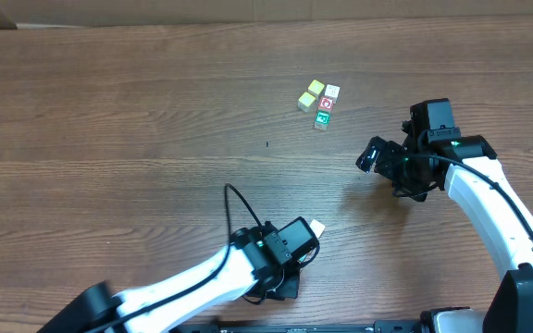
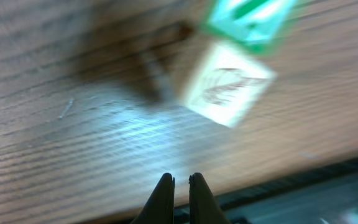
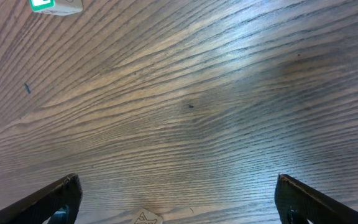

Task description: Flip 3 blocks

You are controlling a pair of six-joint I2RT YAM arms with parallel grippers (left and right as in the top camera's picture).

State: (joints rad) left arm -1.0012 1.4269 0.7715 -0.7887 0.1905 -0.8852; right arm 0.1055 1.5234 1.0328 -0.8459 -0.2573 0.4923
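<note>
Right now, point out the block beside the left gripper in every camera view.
Overhead: the block sits low centre, at the left gripper's tip.
Left wrist: the block is upper right, blurred, beyond the shut fingertips.
Right wrist: a green-printed block is cut by the top-left edge; cannot tell if it is the same.
Shared landmark: the wood-grain table, in all three.

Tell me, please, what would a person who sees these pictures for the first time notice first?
First, the little group of printed cubes on the far, middle-right part of the wooden table, two of them yellow-topped. Next, a lone cube right beside the left gripper, whose fingers are shut and hold nothing. The right gripper stands wide open over bare wood, to the right of the group and nearer.
</note>
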